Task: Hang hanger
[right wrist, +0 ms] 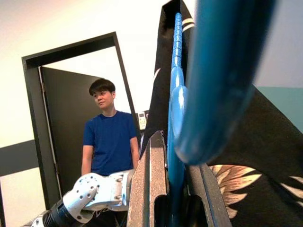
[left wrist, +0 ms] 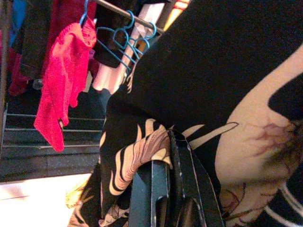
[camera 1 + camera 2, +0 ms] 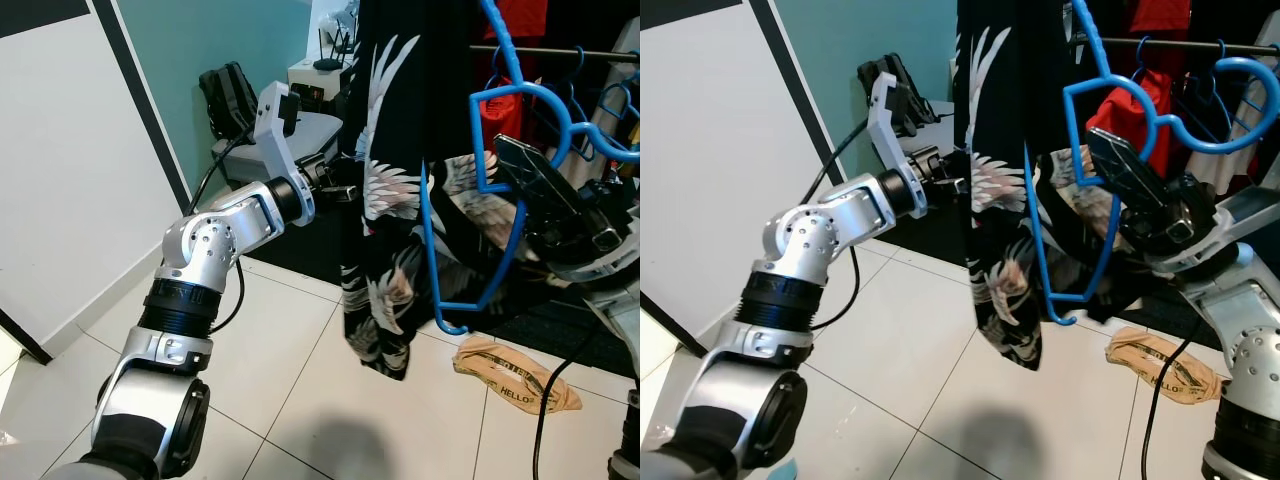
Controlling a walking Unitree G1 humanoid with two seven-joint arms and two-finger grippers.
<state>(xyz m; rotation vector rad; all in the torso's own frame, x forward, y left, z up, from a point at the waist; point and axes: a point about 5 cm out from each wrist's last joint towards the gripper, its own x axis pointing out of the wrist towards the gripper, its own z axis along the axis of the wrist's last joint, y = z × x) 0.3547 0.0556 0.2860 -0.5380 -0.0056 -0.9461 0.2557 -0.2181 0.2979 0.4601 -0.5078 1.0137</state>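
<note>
While the right gripper [image 3: 520, 185] holds the blue hanger [image 3: 500, 150] up in front of the clothes rail [image 3: 560, 52], its fingers [image 1: 150, 184] are clamped on the hanger's plastic, one on each side. From the hanger hangs a black shirt with a crane print [image 3: 385, 200], its hem well above the tiled floor [image 3: 300, 400]. At the shirt's left side the left gripper [image 3: 955, 185] has its fingers [image 2: 161, 189] pinched together on a fold of the fabric. More blue hangers [image 2: 120, 40] and a red garment [image 2: 61, 80] hang from the rail. On the floor below the right arm lies a crumpled brown paper bag [image 3: 515, 375]. Behind the left arm, in a dark doorway, stands a person in a blue T-shirt [image 1: 110, 137].
</note>
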